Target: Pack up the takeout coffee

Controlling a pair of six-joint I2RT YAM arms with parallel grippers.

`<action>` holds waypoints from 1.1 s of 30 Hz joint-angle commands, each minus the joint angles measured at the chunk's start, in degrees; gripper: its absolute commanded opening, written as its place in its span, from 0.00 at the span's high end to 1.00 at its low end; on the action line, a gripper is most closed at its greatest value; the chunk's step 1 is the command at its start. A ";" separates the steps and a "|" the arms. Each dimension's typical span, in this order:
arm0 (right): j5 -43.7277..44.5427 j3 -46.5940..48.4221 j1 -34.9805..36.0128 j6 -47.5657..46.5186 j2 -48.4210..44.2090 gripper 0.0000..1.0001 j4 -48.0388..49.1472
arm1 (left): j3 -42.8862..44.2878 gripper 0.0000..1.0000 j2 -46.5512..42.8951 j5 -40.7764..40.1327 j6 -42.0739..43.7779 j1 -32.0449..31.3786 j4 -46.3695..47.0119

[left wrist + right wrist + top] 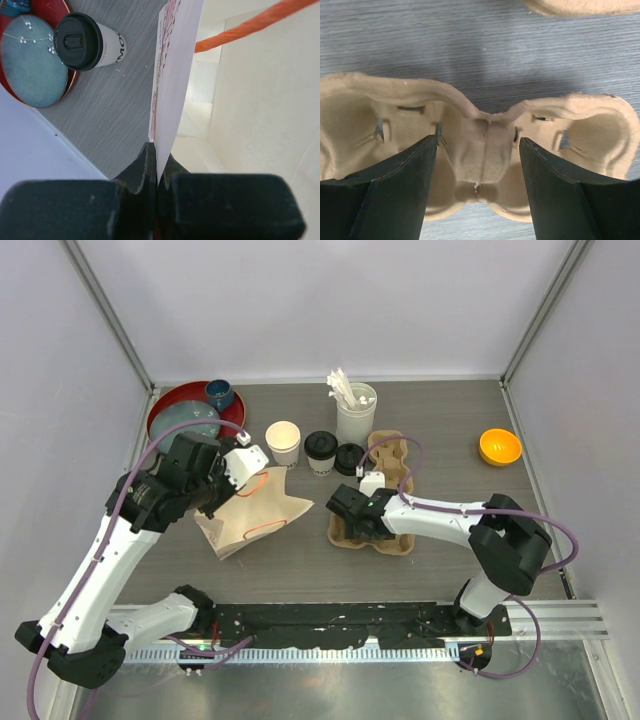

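A white paper bag (252, 518) with orange handles lies left of centre. My left gripper (252, 472) is shut on its upper edge, and the left wrist view shows that paper edge (172, 75) pinched between the jaws of the left gripper (159, 152). Behind the bag stand an open white cup (283, 440) and a lidded cup (321, 450) (87, 42), with a loose black lid (349, 458) beside them. My right gripper (342, 508) (479, 142) is open low over a tan pulp carrier (372, 530) (480, 160), its fingers astride the centre ridge.
A white cylinder of sticks (355, 412) stands at the back. A second tan carrier (392, 455) (580, 5) lies behind the first. A red tray (165, 405) with a blue plate (32, 60) and a blue bowl (219, 393) sits back left. An orange bowl (499, 446) is at the right.
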 commanded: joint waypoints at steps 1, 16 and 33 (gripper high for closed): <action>-0.17 -1.08 -1.15 0.18 -0.14 0.29 5.75 | 2.23 1.00 -0.27 1.11 0.21 0.15 0.80; 3.96 -0.47 -0.63 -5.80 -4.78 0.52 2.77 | 3.55 1.00 0.52 0.93 0.21 0.07 0.36; 20.13 21.94 15.35 -32.57 -26.06 0.57 3.10 | 2.67 1.00 0.34 1.11 -2.17 0.15 0.80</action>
